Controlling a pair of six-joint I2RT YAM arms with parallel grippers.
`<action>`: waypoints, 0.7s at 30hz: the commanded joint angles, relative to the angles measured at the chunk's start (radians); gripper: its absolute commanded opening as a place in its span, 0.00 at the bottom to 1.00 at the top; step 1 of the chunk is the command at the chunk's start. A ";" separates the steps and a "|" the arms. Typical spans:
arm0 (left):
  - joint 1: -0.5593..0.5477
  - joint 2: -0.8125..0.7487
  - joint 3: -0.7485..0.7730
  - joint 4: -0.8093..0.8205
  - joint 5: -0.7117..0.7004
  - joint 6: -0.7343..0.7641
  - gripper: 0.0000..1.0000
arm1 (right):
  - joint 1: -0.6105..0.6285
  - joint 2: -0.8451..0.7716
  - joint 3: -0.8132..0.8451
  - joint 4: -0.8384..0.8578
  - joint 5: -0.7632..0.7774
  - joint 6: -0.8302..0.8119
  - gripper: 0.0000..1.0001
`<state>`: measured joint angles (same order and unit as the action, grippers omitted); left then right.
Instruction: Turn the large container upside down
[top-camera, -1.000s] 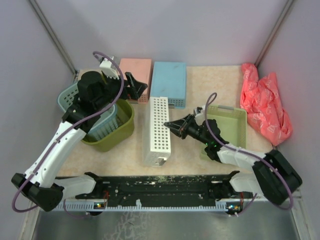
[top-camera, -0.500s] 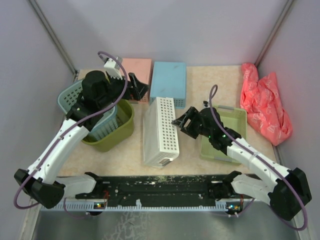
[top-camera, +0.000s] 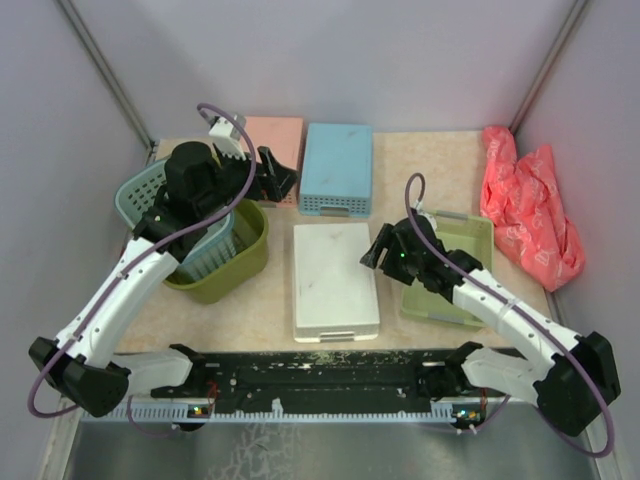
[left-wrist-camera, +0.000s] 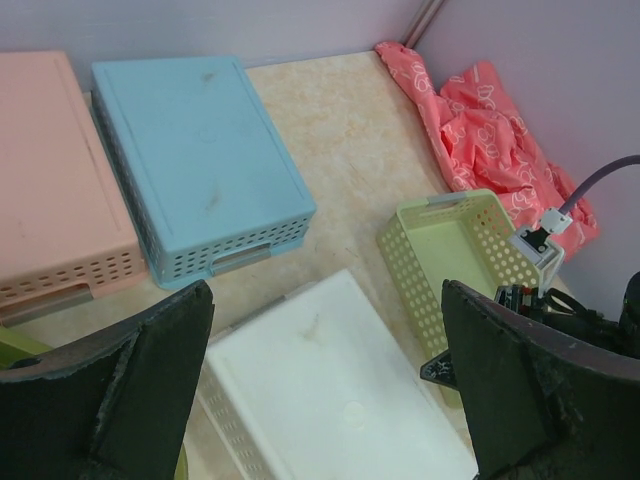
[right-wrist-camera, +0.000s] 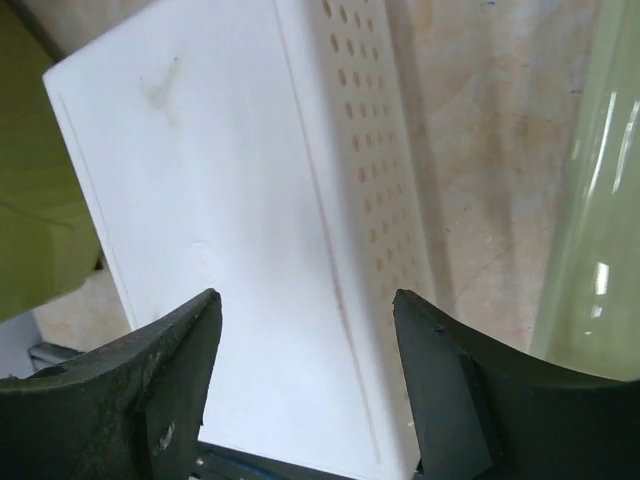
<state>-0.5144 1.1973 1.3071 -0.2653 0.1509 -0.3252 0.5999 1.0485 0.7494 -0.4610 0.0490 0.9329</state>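
Beige table (top-camera: 430, 160): left arm (top-camera: 130, 285) arches over the olive basket (top-camera: 245, 258); left hand (top-camera: 275, 178) and right hand (top-camera: 376, 251) spread open.

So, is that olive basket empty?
No, a teal basket sits tilted partly inside the olive basket.

Four flat trays (pink (top-camera: 275, 135), blue (top-camera: 338, 165), white (top-camera: 335, 280), green (top-camera: 475, 245)), one olive basket (top-camera: 225, 280), one teal basket (top-camera: 135, 195), one red cloth (top-camera: 530, 215).
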 joint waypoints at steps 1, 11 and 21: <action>0.005 0.007 -0.008 0.032 0.021 0.005 1.00 | 0.004 -0.002 0.126 -0.107 0.117 -0.102 0.69; -0.010 0.059 -0.009 0.004 0.129 0.016 0.99 | 0.003 0.086 0.239 -0.299 0.438 -0.218 0.69; -0.108 0.127 -0.019 -0.051 0.068 0.034 0.99 | -0.085 0.259 0.155 -0.154 0.347 -0.278 0.56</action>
<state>-0.6094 1.3216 1.2968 -0.3000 0.2283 -0.3111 0.5510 1.2655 0.9379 -0.7010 0.4282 0.6975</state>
